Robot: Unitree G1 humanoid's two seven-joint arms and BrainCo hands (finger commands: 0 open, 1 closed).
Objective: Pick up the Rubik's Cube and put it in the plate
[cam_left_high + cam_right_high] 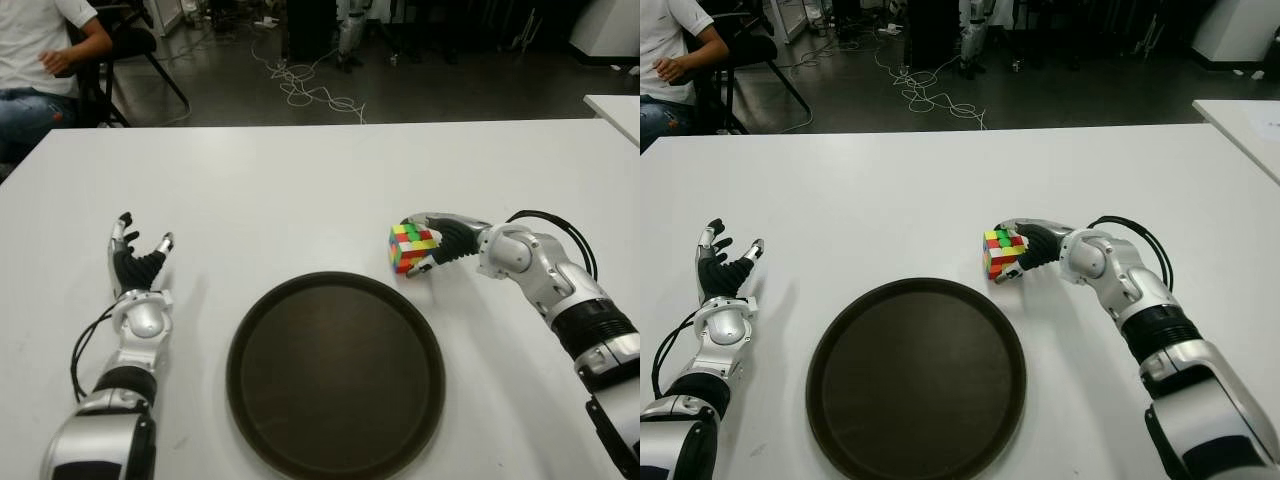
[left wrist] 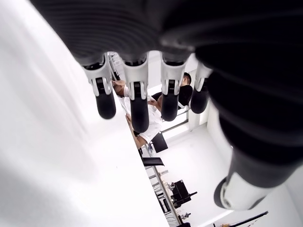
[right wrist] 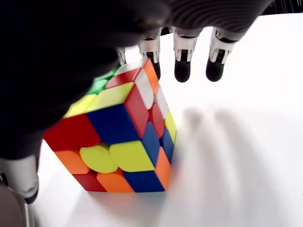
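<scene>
The Rubik's Cube (image 1: 406,246) stands on the white table (image 1: 300,190), just past the far right rim of the round dark plate (image 1: 335,375). My right hand (image 1: 420,245) comes in from the right and straddles the cube, index over its top and thumb by its lower corner. In the right wrist view the cube (image 3: 123,137) sits under the palm on the table, and the fingertips (image 3: 182,68) reach straight out beyond it, uncurled. My left hand (image 1: 140,255) shows at the left of the plate, fingers spread and holding nothing.
A seated person (image 1: 40,60) and a chair (image 1: 130,40) are beyond the table's far left corner. Cables (image 1: 310,90) lie on the floor behind. A second white table (image 1: 615,105) edges in at the far right.
</scene>
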